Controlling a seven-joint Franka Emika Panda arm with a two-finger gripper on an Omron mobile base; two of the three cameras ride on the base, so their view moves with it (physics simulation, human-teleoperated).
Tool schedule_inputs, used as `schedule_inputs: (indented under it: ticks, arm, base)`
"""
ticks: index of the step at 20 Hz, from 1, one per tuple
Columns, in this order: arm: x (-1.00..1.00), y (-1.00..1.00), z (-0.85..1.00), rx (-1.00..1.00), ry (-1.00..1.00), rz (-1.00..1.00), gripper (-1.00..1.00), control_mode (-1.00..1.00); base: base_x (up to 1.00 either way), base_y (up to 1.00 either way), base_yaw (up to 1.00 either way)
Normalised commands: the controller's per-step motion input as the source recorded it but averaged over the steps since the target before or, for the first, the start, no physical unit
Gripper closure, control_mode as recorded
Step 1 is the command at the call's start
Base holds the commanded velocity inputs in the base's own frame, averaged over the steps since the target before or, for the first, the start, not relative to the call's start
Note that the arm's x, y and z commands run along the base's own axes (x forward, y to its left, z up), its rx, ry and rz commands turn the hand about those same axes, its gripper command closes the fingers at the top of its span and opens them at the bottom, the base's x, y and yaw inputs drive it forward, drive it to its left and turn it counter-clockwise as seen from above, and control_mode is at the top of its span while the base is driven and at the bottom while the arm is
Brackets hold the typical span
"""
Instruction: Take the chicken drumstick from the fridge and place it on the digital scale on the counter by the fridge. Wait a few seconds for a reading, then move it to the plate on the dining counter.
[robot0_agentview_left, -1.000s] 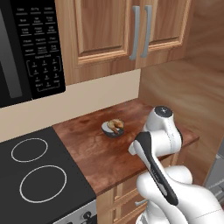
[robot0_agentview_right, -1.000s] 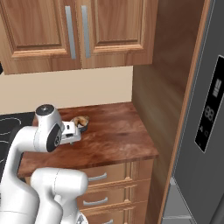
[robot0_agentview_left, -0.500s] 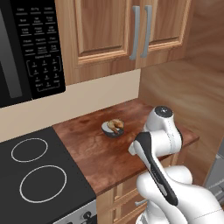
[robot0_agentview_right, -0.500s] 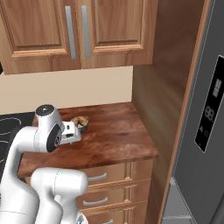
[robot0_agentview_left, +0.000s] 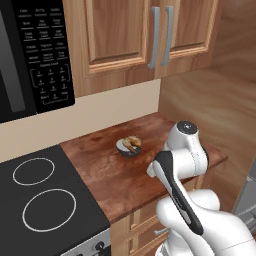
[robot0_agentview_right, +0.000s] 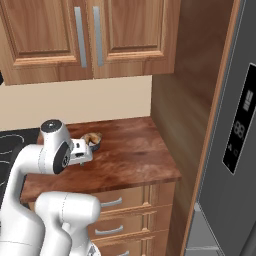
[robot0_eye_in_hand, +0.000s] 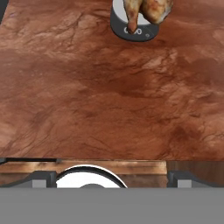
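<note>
microwave keypad (robot0_agentview_left: 47, 65) labels illegible, no readable text

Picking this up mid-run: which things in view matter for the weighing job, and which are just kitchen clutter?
Job:
chicken drumstick, lying on the digital scale
counter
fridge, door open
tool, open, back from the scale

Just there:
stovetop
microwave
wall cabinets

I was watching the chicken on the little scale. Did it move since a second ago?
No. The chicken drumstick rests on the digital scale, in the same spot relative to the stovetop edge.
</note>
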Motion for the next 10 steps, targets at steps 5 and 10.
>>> schedule_inputs:
  ticks: [5,10]
  arm:
    - [0.0,0.0,0.0,0.0,0.0,0.0,-1.0,-1.0]
    - [0.0,0.0,0.0,0.0,0.0,0.0,-1.0,-1.0]
  base:
    - [0.0,0.0,0.0]
    - [0.0,0.0,0.0]
